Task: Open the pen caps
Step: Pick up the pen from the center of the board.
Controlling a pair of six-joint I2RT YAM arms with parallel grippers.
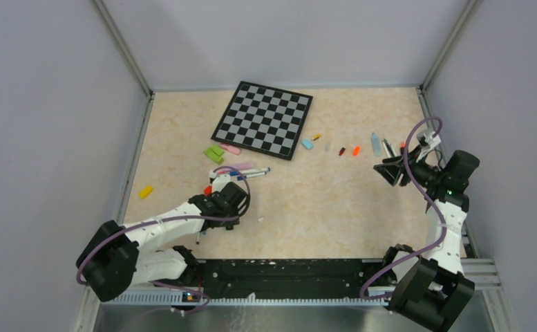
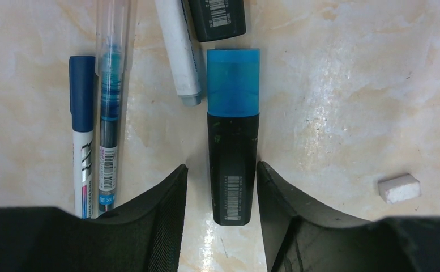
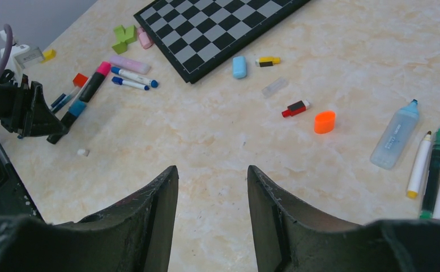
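Marbled tabletop [image 2: 347, 85]: you have five pens [image 2: 178, 45] in the left-wrist view, four cut off or hidden. Left gripper [image 2: 222, 170] stands open astride the centre-frame black highlighter [image 2: 233, 158], cyan cap [image 2: 233, 79] on; right gripper [image 3: 212, 170] open, empty.

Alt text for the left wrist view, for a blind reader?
The left gripper, open, straddles the barrel of a black highlighter with its blue cap on, lying on a marbled tabletop. Left of it in the picture lie a white marker, a clear pen and a blue-capped pen.
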